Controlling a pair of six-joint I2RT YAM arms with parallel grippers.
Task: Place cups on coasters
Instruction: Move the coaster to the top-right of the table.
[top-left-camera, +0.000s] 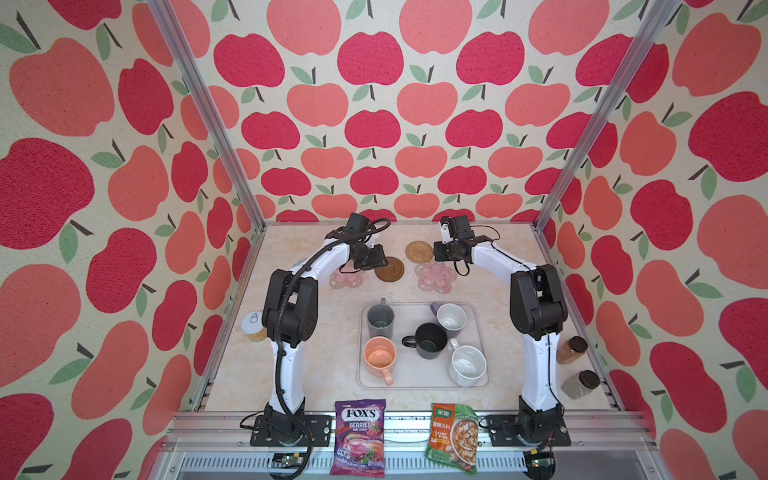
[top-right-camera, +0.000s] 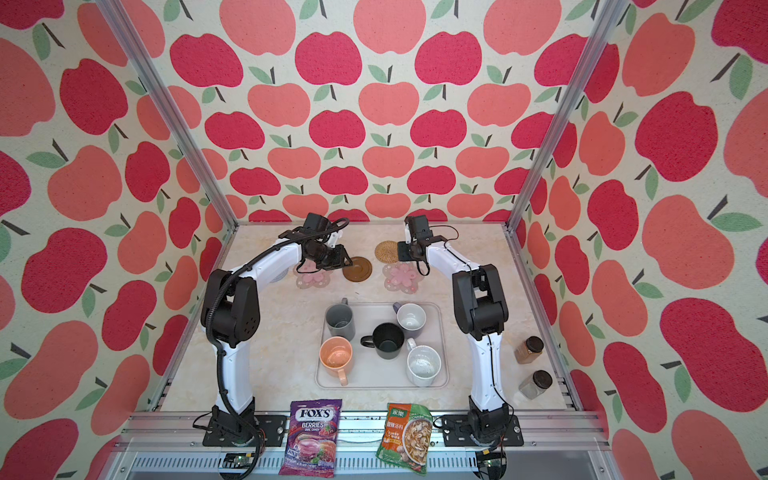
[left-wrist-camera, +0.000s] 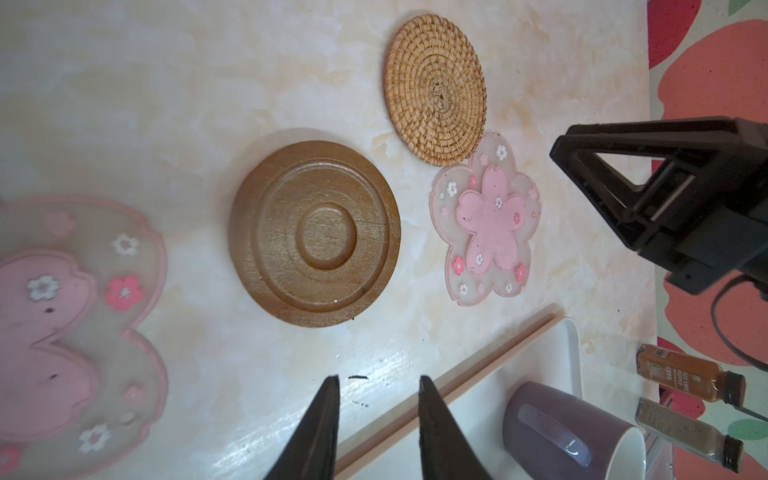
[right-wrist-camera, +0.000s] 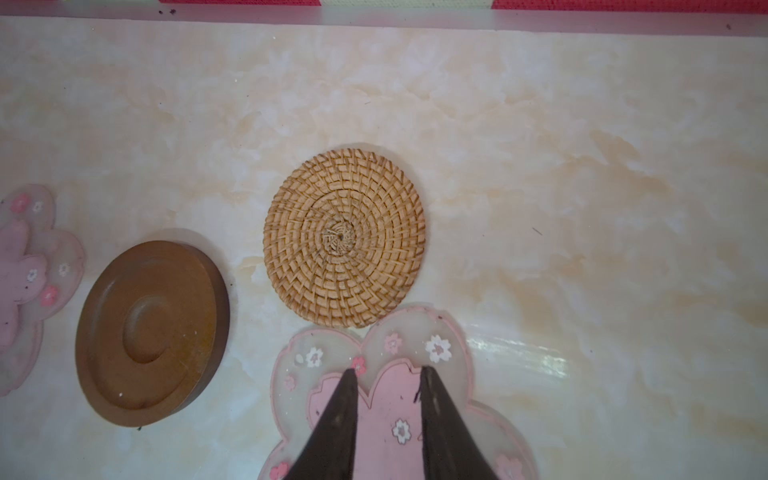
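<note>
Five cups stand on the pale tray (top-left-camera: 415, 372): grey (top-left-camera: 380, 320), lavender (top-left-camera: 451, 318), black (top-left-camera: 430, 340), peach (top-left-camera: 379, 355) and speckled white (top-left-camera: 467, 365). Beyond the tray lie bare coasters: a pink flower (top-left-camera: 345, 279), a brown disc (top-left-camera: 390, 270), a rattan round (top-left-camera: 419, 251) and a second pink flower (top-left-camera: 435, 277). My left gripper (left-wrist-camera: 377, 378) hovers open and empty between the brown disc (left-wrist-camera: 313, 232) and the tray edge (left-wrist-camera: 478, 399). My right gripper (right-wrist-camera: 388, 370) is narrowly open above the right pink flower (right-wrist-camera: 388, 399), holding nothing, close to the rattan coaster (right-wrist-camera: 344, 237).
Two dark-lidded jars (top-left-camera: 572, 350) (top-left-camera: 580, 384) stand by the right wall and a can (top-left-camera: 254, 326) by the left wall. A candy bag (top-left-camera: 359, 436) and a soup packet (top-left-camera: 453, 438) hang over the front rail. Apple-print walls close three sides.
</note>
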